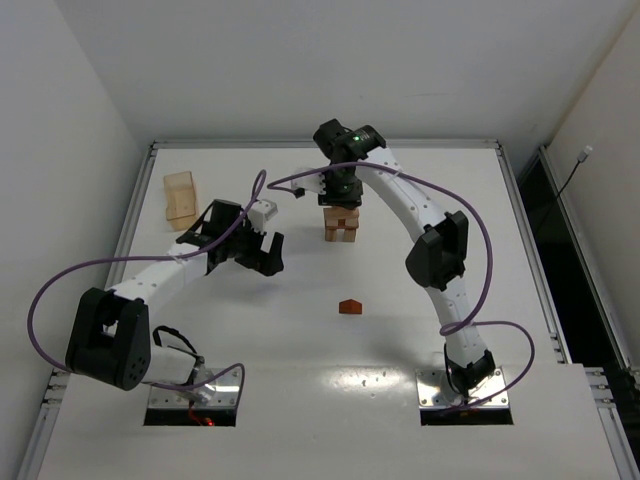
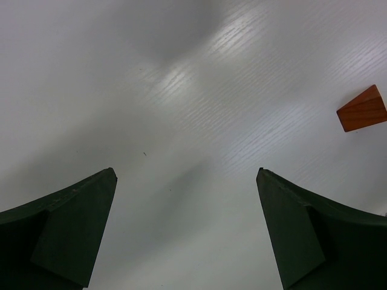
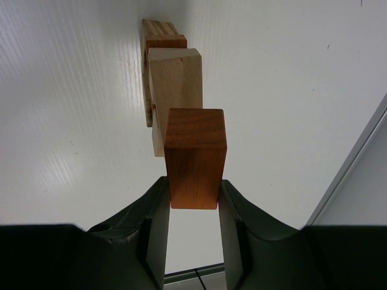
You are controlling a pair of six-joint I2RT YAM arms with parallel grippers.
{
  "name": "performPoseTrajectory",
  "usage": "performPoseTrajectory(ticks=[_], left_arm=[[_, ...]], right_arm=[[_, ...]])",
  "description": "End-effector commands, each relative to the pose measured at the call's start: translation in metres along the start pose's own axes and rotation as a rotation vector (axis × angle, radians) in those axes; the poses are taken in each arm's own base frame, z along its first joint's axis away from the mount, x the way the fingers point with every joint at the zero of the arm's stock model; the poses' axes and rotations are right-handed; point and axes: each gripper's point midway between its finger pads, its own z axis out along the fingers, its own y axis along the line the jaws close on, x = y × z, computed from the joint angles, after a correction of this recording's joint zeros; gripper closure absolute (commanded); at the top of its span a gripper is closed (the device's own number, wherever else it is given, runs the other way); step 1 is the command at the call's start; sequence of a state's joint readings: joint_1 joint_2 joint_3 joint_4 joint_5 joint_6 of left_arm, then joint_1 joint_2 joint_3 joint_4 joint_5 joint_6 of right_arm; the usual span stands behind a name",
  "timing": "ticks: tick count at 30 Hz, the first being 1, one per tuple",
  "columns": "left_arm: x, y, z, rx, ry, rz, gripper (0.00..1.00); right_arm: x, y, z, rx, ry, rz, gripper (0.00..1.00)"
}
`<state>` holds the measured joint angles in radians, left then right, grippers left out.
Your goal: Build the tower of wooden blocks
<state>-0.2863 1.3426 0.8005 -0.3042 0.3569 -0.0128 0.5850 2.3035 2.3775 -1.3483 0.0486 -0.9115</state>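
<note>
Table [image 1: 500,300]: open room round both grippers; raised edge well clear.
Wood block tower [image 1: 341,228]: narrow stack directly beneath right gripper [image 3: 193,196].
Right gripper: clamped on reddish-brown block [image 3: 195,154] by flat side faces, probably for square seating; contact with stack unclear.
Left gripper [image 2: 187,181]: spread wide, empty, held clear of tower; wedge [image 2: 361,109] ahead, to its right, open approach.

a white desk [image 1: 400,330] with a metal rim [image 1: 230,143] fills the view, with pale glare [image 1: 370,378] on its near part (soft, blotchy). plain white walls [image 1: 300,60] close in behind and beside it. a dark gap [image 1: 565,260] runs along the right, with a thin cable [image 1: 575,170] hanging above it.
</note>
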Motion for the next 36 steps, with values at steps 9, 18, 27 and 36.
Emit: performPoseTrajectory(ticks=[9, 18, 27, 36], left_arm=[[-0.005, -0.001, 0.003, 0.023, -0.021, -0.015, 0.0], [-0.003, -0.003, 0.004, 0.034, -0.013, -0.019, 0.0], [-0.001, -0.004, 0.006, 0.044, -0.005, -0.022, 0.0], [-0.003, -0.005, 0.007, 0.053, -0.006, -0.022, 0.0]], right_arm=[[-0.009, 0.01, -0.012, -0.018, -0.007, -0.012, 0.92], [-0.006, 0.009, -0.008, -0.016, 0.014, -0.013, 0.86], [-0.006, 0.01, -0.004, -0.024, 0.019, -0.013, 0.81], [-0.005, 0.011, 0.0, -0.032, 0.024, -0.013, 0.68]])
